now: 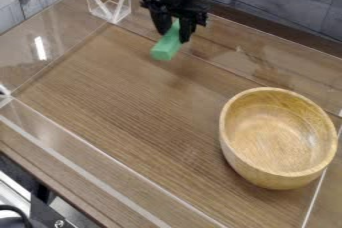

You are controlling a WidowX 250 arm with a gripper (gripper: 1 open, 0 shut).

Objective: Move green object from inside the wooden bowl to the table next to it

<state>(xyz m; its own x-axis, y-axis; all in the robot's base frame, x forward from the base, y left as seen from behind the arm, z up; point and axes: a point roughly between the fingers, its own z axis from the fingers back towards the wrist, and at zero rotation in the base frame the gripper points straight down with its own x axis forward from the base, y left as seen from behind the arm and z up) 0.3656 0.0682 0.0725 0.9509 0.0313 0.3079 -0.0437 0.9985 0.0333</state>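
So the gripper's (pixel 168 24) pinched closed on the green block (pixel 166 47), well apart from the bowl (pixel 278 138), over the table's (pixel 127 107) far side.

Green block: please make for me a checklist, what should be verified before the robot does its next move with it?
1. Green block is out of the wooden bowl: ok.
2. Pincer is closed on the block: ok, it appears held at its upper end.
3. Block is over the table, not beyond its edge: ok.
4. Space on the table between block and bowl has no objects in it: ok.
5. Block rests on the tabletop: cannot tell, one view does not show the gap below.
6. Block is released: not ok, the pincer is still to open.
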